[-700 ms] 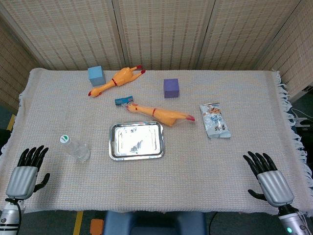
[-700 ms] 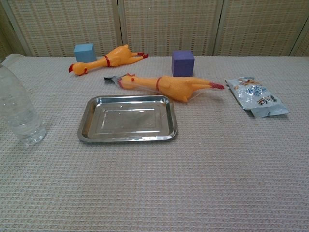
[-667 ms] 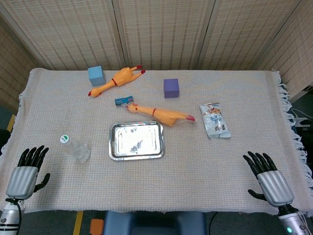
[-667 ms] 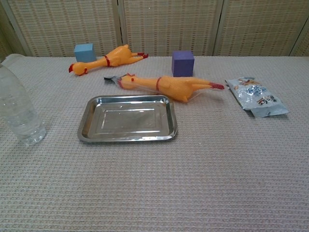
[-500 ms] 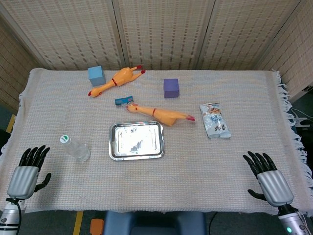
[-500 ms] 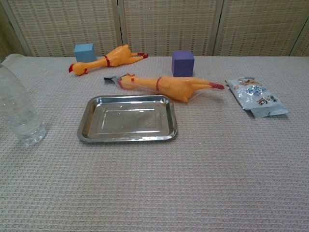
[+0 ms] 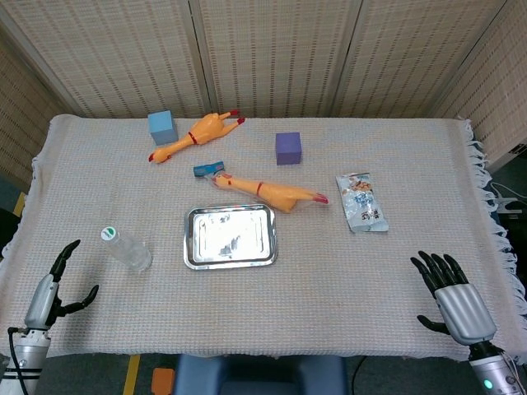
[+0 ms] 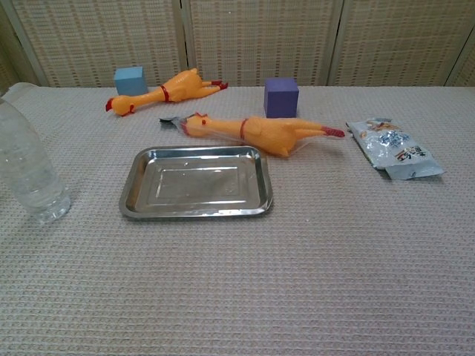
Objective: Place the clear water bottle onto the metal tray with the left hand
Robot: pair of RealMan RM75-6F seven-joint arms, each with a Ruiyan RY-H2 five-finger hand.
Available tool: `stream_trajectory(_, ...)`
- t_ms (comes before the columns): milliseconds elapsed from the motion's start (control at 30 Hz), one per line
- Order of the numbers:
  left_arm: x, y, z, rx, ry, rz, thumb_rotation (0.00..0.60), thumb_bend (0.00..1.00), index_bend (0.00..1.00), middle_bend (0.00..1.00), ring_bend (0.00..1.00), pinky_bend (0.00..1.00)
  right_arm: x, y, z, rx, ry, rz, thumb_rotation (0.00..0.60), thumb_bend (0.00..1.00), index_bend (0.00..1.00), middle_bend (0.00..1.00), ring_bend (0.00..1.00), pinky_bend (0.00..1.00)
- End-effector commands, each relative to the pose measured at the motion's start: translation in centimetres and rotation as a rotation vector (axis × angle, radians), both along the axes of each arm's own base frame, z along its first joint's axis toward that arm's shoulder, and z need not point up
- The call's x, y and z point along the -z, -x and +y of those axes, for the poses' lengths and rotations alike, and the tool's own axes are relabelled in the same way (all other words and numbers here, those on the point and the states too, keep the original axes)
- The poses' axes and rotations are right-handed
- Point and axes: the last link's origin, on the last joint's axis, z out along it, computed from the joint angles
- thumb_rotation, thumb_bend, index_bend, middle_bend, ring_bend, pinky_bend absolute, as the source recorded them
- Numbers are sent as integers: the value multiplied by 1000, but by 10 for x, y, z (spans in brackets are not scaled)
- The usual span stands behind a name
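Note:
A clear water bottle [image 7: 126, 248] [image 8: 28, 170] with a green-and-white cap stands upright on the woven cloth, left of the metal tray [image 7: 230, 236] [image 8: 196, 182]. The tray lies empty at the table's middle. My left hand [image 7: 51, 288] hovers at the near left corner, turned edge-on, fingers apart and holding nothing, a short way below and left of the bottle. My right hand [image 7: 454, 296] is at the near right corner, fingers spread, empty. Neither hand shows in the chest view.
Two yellow rubber chickens [image 7: 194, 135] [image 7: 268, 192] lie behind the tray. A blue cube [image 7: 162, 127] and a purple cube [image 7: 288, 148] sit further back. A snack packet [image 7: 361, 202] lies to the right of the tray.
My left hand has rotated from palm-down to edge-on and shifted slightly higher. The bottle, tray and right hand have stayed put.

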Motion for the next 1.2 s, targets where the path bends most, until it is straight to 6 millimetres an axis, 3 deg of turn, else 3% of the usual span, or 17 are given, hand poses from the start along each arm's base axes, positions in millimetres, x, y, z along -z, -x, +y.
stream_trajectory(33,7,9,20,-81,7,-177,600,308,0,0,0,39,1,-1,2,-8,-5,2,600,28,0,0,0,0)
stream_trajectory(400,36,16,41,-119,75,-186,600,303,0,0,0,11,0,-1,2,-11,-7,-1,600,28,0,0,0,0)
stream_trajectory(1200,75,-23,70,-45,133,-127,600,302,0,0,0,11,6,1,-2,7,-18,23,600,28,0,0,0,0)
